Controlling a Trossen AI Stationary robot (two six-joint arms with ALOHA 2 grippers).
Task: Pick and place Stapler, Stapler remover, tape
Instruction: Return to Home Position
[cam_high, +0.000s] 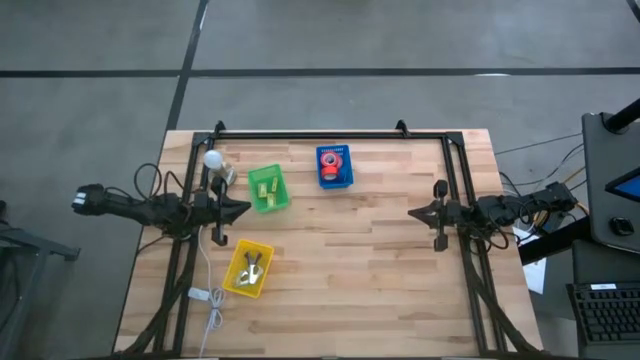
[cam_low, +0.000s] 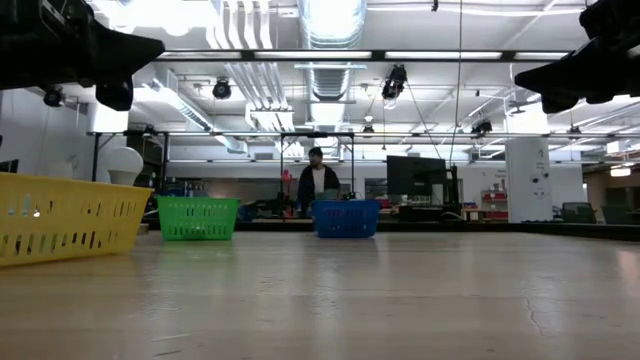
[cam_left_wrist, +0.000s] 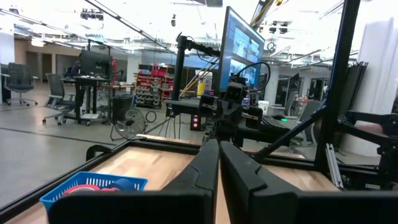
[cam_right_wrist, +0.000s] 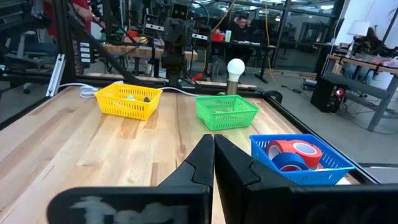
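**Both arms hanging idle, tape is in the blue bin**

We've got the left tool (cam_high: 243, 209) over the left side of the desk (cam_high: 360, 270) and the right tool (cam_high: 413, 212) over the right side. Their tips point at each other across the middle, well apart. Both are pressed together with nothing in them: each wrist view shows the two dark fingers lying flat against each other. In the low view both hang well up off the surface.

The red tape (cam_right_wrist: 297, 151) and the blue tape (cam_right_wrist: 288, 162) sit inside the blue bin (cam_high: 351, 170), near the far edge around the middle. We can't count the red rolls for sure.

The green bin (cam_right_wrist: 230, 118) is just left of the blue one, close to the left tool. It holds some pale yellow-green things we can't make out.

The yellow bin (cam_high: 232, 282) is nearer the front on the left side, with a silvery staple remover (cam_high: 252, 266) in it.

A white bulb (cam_high: 213, 160) stands near the green bin.
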